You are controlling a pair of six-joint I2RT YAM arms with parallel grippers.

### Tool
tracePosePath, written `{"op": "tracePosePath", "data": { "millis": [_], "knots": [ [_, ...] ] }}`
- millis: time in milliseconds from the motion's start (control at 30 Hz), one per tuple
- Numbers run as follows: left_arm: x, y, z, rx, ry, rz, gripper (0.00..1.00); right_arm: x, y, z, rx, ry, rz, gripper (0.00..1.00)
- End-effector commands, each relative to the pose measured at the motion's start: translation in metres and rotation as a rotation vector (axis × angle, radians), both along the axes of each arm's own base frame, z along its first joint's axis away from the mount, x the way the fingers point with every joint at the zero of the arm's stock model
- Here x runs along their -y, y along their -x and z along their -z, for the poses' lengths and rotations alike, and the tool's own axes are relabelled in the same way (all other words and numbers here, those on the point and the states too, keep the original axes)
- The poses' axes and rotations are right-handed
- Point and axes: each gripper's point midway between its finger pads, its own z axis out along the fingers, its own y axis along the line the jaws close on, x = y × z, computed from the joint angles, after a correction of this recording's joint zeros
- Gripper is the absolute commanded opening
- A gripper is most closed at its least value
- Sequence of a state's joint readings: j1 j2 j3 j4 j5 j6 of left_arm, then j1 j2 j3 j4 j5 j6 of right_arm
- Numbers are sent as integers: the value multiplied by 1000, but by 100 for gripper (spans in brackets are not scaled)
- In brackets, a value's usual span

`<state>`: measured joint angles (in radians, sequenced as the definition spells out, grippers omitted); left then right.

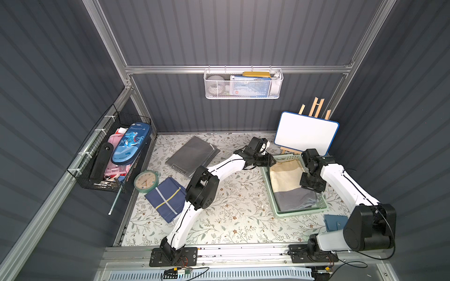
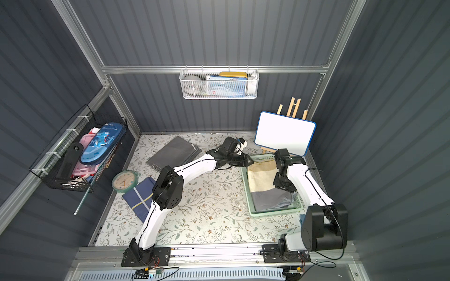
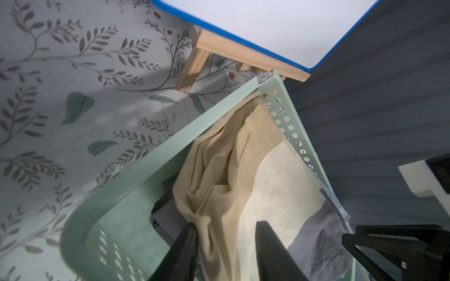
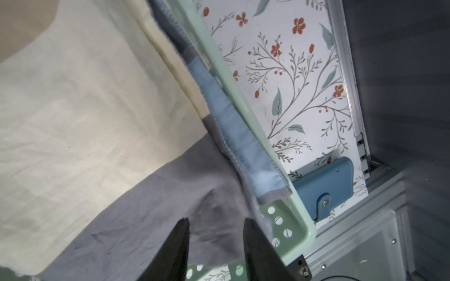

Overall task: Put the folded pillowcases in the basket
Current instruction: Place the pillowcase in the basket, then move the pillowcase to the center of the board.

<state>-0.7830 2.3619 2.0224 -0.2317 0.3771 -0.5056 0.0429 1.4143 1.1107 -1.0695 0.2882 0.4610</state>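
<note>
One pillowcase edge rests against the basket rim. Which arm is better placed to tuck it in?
Likely right: right gripper hangs open beside that edge; left gripper is over the basket at its other end.

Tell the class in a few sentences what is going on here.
A robot's white left arm and right arm reach over a shallow pale mint-green perforated plastic basket on the floral table. A folded cream-and-grey fabric pillowcase lies inside it. The left arm's fingers stand apart at its cream end, the right arm's fingers apart over its grey end. Neither pair seems to grip the cloth; it looks placed.
</note>
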Motion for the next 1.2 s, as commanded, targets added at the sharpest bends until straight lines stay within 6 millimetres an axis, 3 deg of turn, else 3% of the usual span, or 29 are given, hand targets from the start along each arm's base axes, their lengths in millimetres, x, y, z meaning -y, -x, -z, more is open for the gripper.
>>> {"op": "tracePosePath", "data": {
  "millis": [0,133,233,300,400,500,633,733,833,933,1067,1167],
  "knots": [
    [5,-9,-13,25,40,57,53,12,3,-17,49,67,17,54],
    [3,-9,-42,71,66,55,61,18,-1,-50,188,96,18,56],
    [-9,-5,-69,100,54,20,72,1,-5,-66,307,-9,6,54],
    [-26,-9,-83,142,17,-41,74,-14,-6,-71,352,-89,-8,49],
    [-76,-26,-86,155,-53,-167,74,-43,-6,-82,419,-169,-73,44],
    [-161,-59,-67,104,-140,-338,76,-74,-2,-92,455,-222,-155,44],
    [-293,-95,-9,-29,-348,-586,79,-114,5,-97,477,-340,-237,45],
    [-350,-99,17,-92,-424,-664,78,-133,5,-99,505,-395,-283,45],
    [-390,-105,19,-71,-483,-753,78,-146,3,-101,510,-434,-329,45],
    [-414,-112,36,-102,-503,-782,78,-156,1,-104,516,-480,-360,45],
    [-425,-113,75,-180,-558,-787,76,-166,3,-107,540,-544,-381,45],
    [-426,-102,104,-267,-597,-773,76,-166,4,-105,549,-550,-382,45]
  ]
}}
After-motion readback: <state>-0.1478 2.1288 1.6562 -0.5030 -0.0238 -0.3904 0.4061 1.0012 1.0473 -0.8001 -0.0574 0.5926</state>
